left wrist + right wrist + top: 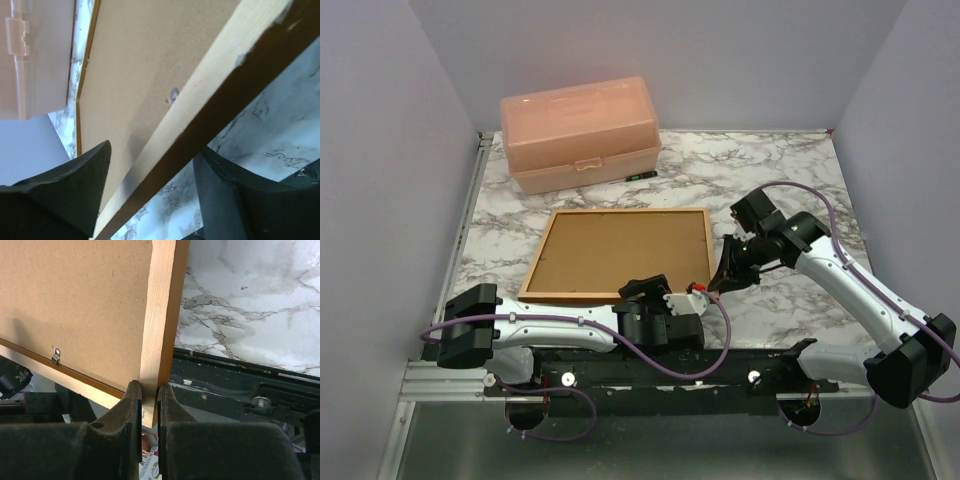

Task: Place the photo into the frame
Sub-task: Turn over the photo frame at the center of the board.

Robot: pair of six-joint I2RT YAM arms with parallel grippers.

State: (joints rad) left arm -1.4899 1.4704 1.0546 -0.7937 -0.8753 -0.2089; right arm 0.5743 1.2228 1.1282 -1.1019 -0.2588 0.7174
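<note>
Top external view first: the frame is seen back-up over the middle of the marble desk, its near side held up off it, with the brown backing board filling it. A pink plastic box is parked behind it at the far left, apart from it. The left claw is found at the frame's near rail, towards its right end. The right claw is tucked in at the near right corner.

From the left wrist, the pale wooden rail is seen running diagonally between the two fingers. They're spread wide, one on the backing board side and one on the marble side (contact with the wood can't really be made out, so no grip is claimed). A small metal clip is spotted where board meets rail, and the pink box shows at the top left.

From the right wrist it's a different story. The fingers are drawn close together, with the frame's rail pinched between them right at its corner end. Marble is seen to the right of the rail and the black arm mount below it. That corner is lifted off the desk.
</note>
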